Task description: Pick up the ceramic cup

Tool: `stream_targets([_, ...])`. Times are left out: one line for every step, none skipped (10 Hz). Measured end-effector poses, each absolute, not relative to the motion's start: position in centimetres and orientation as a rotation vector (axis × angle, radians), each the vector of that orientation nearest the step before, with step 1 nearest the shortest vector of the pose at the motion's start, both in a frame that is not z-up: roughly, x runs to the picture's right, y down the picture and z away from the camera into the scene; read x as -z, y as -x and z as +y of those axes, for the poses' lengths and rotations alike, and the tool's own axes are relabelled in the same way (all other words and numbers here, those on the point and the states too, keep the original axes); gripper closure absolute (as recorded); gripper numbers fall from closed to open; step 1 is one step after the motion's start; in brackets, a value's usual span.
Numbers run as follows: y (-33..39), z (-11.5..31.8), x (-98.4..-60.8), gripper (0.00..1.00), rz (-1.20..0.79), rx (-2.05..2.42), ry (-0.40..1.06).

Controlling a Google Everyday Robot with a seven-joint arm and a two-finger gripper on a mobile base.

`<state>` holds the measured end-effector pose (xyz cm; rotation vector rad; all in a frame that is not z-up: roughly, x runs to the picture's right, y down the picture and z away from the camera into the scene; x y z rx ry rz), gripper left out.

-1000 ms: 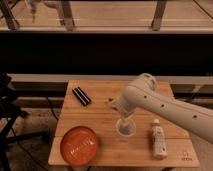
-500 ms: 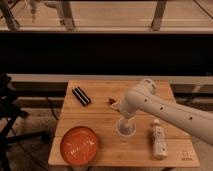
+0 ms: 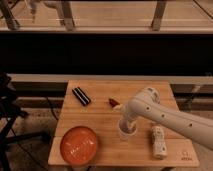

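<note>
The cup [image 3: 128,133] is seen upright on the wooden table [image 3: 100,117], approx. mid-front, between the orange plate [image 3: 79,145] and the white bottle [image 3: 159,142] lying on its side. It is apart from both. The gripper [image 3: 125,123] is lowered right at the cup's mouth, w/ the arm's end covering the top. Whether it's open or closed, or has hold of anything, can't be told.

Handling, as judged: ceramic, so stiff, w/ no give under squeeze. It's prob. light for its size but glazed and slick, and chip-prone if knocked or dropped. No handle is visible, so hold is best taken at the rim, one side in and one out, or across the body just below the rim. A slight taper is suspected, though the view is poor, so a low outside grip could slide.

Orientation: the long axis is vertical, mouth pointed up, base flat on the table. The cup being round, no side is favoured for approach.
</note>
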<state>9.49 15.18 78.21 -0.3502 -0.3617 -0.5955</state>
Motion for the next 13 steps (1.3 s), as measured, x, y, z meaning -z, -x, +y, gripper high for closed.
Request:
stream_targets([-9.4,15.2,-78.0,0.00,-0.369,0.586,0.360])
stream_targets([-9.7,15.0,-77.7,0.00,-0.370,0.589,0.368])
stream_targets([-9.8,14.2,-76.8,0.00,-0.373,0.588,0.371])
stream_targets([-9.9,13.8,-76.5,0.00,-0.371,0.588,0.368])
stream_targets([-10.0,13.6,-76.3,0.00,-0.372,0.586,0.369])
stream_targets([-10.0,13.7,-76.4,0.00,-0.372,0.584,0.368])
stream_targets([-10.0,14.2,-76.8,0.00,-0.377,0.582,0.377])
stream_targets([-9.8,14.7,-77.1,0.00,-0.381,0.589,0.383])
stream_targets([-9.8,14.9,-77.0,0.00,-0.384,0.593,0.386])
stream_targets([-9.8,14.9,-76.5,0.00,-0.386,0.597,0.389])
stream_targets([-9.9,14.9,-76.4,0.00,-0.386,0.597,0.395])
stream_targets([-9.9,14.8,-76.3,0.00,-0.387,0.599,0.396])
stream_targets([-9.6,14.8,-76.4,0.00,-0.390,0.602,0.399])
